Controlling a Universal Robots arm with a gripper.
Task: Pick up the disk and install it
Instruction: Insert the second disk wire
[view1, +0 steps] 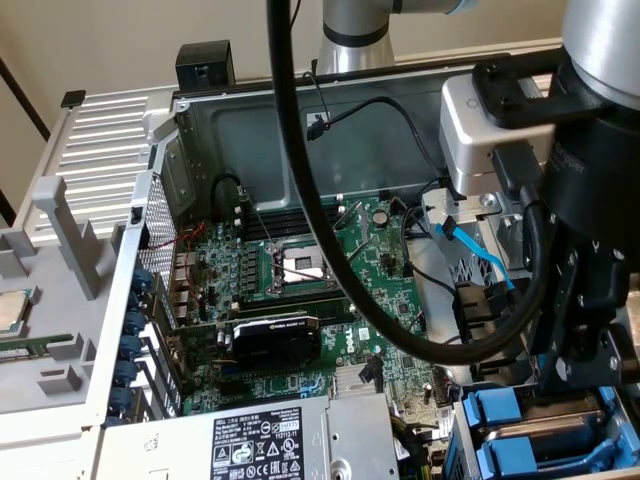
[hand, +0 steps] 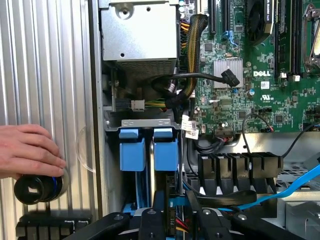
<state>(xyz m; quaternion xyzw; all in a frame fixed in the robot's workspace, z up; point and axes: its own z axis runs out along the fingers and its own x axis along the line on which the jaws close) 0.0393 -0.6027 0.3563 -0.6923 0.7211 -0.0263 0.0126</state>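
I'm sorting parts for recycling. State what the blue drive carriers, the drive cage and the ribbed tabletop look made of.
Blue drive carriers: likely moulded plastic; solid uniform blue, matte, soft-edged tabs.
Drive cage: apparently bare sheet metal; dull silver-grey, thin folded edge with punched holes.
Ribbed tabletop: looks like silver-grey metal with a soft sheen along its ridges, though painted plastic can't be ruled out.

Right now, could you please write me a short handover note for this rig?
Tool: low over the drive bay, right at the blue disk carriers; I cannot tell whether it holds one.
Job's things: two carriers stand side by side in the bay, beside the motherboard.
Done: carriers are in the bay.
Left: full seating is not confirmed.
Caution: a person's hand holds a black round part on the ribbed tabletop.
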